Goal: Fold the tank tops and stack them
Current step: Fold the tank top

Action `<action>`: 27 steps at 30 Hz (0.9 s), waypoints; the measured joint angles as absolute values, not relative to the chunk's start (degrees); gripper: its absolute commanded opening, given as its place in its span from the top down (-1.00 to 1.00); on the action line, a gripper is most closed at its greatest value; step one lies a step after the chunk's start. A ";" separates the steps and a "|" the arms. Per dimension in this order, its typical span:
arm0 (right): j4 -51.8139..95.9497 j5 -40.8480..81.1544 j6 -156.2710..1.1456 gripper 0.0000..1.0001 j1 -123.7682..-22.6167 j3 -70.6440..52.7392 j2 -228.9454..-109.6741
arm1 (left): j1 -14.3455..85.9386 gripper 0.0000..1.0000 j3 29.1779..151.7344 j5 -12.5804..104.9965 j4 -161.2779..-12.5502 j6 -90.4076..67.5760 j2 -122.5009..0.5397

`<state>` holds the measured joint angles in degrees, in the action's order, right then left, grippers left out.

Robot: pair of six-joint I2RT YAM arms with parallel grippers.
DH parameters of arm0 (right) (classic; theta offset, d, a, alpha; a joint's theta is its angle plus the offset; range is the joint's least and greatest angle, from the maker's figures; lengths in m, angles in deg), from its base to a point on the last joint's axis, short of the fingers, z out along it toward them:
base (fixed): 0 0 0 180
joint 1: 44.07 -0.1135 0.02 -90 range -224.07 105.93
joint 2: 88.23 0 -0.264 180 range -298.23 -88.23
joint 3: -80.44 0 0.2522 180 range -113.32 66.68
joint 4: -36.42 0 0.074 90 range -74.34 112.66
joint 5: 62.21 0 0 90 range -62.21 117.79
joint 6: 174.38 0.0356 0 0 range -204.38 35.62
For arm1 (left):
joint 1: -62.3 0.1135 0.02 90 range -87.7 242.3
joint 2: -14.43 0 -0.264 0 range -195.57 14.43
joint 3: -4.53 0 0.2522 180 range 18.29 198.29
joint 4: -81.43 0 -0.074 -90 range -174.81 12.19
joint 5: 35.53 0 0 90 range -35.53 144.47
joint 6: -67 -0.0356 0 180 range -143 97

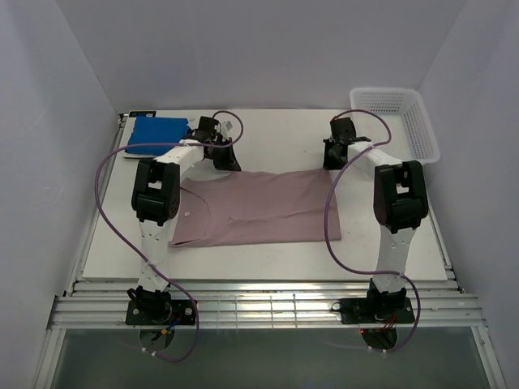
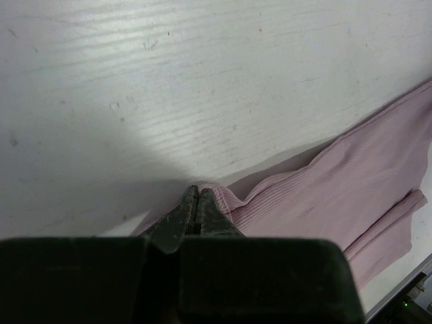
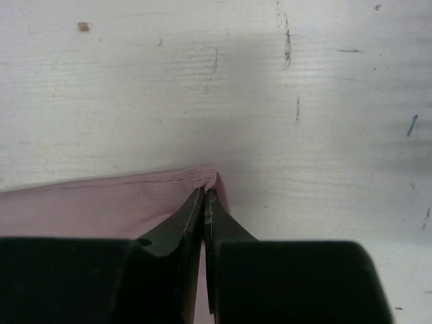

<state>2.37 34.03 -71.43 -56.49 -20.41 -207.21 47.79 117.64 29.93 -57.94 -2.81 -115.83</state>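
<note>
A dusty pink tank top (image 1: 268, 211) lies spread flat across the middle of the white table (image 1: 280, 138). My left gripper (image 1: 229, 160) is down at its far left edge. In the left wrist view that gripper (image 2: 196, 194) is shut, pinching a raised fold of the pink cloth (image 2: 337, 196). My right gripper (image 1: 333, 160) sits at the far right corner of the top. Its wrist view shows it (image 3: 204, 194) shut on the bunched corner of the pink fabric (image 3: 88, 206). A bright blue tank top (image 1: 156, 134) lies folded at the far left of the table.
A white lattice basket (image 1: 399, 115) stands at the far right corner, partly past the table edge. Purple cables loop beside both arms. Grey walls close in on the table's left, back and right.
</note>
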 measured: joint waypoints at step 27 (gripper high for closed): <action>13.25 29.58 -72.91 0.85 -56.53 8.33 -182.68 | 45.28 1.00 80.77 26.42 -76.87 -0.84 -89.34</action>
